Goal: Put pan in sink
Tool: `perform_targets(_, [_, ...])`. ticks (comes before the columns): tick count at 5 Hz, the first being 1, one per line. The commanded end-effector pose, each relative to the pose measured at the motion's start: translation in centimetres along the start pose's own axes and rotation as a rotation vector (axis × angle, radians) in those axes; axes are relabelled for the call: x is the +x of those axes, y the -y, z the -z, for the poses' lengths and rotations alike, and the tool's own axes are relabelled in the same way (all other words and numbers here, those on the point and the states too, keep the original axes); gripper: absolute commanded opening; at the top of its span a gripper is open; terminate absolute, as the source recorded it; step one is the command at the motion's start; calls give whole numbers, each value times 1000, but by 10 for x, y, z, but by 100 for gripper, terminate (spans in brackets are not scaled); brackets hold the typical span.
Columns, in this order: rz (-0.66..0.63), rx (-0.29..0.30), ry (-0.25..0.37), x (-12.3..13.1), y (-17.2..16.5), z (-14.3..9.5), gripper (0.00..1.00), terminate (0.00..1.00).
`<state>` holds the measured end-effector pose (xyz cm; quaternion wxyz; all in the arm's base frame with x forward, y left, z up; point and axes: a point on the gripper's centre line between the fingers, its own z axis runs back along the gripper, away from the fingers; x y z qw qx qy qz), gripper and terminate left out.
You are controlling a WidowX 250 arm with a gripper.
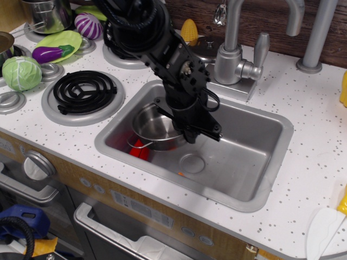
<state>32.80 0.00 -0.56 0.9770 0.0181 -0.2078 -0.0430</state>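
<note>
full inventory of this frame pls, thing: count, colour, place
Small round shiny steel pan: 1, silver, held low inside sink's left half
Rectangular grey metal sink: 1, grey, set in white speckled counter
Red object: 1, red, sink floor under pan
Coil burners: 2 visible, black, left of sink
Cabbage: 1, green, far left
Eggplant: 1, purple, on green plate
Corn: 1, yellow, back by wall
Flat steel lid: 1, silver, left of faucet
Faucet: 1, grey, behind sink
Tall steel pot: 1, silver, back left
Gripper: 1, black, shut on pan rim
</note>
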Motion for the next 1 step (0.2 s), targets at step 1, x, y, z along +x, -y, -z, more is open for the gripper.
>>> perform_targets(1, [14, -44, 95, 6, 2, -3, 100, 100])
